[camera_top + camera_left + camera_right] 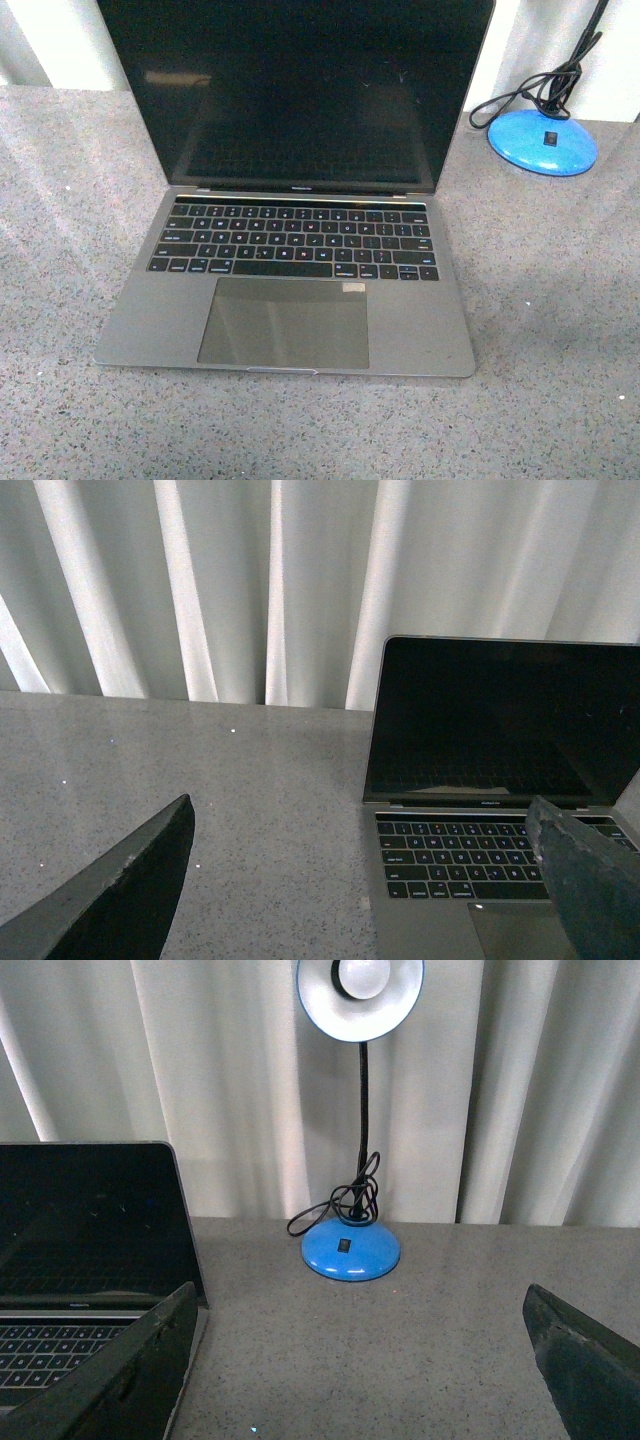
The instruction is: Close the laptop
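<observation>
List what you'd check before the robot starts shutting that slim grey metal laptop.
1. The slim grey metal laptop stands fully open, screen dark: ok.
2. Nothing lies on its black keyboard: ok.
3. The left gripper is open and empty: ok.
4. The right gripper is open and empty: ok.
5. The blue-based desk lamp and its black cable sit apart from the laptop: ok.
6. A gripper at the laptop's top edge, ready to push: not ok; neither arm shows in the front view.

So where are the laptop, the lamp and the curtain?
laptop (285,322), front view, on its trackpad.
lamp (365,1255), right wrist view, on its blue base.
curtain (230,580), left wrist view, on a middle fold.
</observation>
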Robot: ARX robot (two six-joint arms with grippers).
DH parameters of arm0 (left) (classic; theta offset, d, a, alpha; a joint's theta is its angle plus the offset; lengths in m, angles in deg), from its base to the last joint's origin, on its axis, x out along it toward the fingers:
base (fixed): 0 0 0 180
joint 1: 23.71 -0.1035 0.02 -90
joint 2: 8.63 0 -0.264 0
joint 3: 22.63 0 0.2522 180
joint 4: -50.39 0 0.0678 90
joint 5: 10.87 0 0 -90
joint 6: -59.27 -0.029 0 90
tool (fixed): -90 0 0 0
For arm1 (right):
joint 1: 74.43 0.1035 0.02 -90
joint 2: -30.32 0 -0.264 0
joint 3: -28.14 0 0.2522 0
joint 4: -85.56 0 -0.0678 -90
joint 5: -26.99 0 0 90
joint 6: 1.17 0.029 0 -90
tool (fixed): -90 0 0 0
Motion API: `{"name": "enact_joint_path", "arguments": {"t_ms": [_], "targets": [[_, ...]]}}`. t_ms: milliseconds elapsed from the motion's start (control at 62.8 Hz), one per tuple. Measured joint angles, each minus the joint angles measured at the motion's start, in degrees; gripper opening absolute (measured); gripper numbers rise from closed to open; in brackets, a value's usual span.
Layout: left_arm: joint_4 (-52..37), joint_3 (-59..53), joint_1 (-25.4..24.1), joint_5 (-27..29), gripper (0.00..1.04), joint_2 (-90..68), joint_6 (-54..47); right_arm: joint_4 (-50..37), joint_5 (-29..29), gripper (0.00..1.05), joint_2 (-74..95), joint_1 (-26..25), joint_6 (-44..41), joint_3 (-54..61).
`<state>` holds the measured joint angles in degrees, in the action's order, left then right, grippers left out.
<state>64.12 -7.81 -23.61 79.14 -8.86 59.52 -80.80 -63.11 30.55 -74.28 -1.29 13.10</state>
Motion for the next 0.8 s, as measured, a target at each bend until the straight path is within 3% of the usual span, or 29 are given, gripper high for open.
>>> {"name": "enact_joint_path", "arguments": {"t_ms": [796], "targets": [[0.00,0.00,0.00,0.00,0.98,0.00,-0.02,0.00,0.00,0.95,0.00,0.00,0.00,0.02]]}}
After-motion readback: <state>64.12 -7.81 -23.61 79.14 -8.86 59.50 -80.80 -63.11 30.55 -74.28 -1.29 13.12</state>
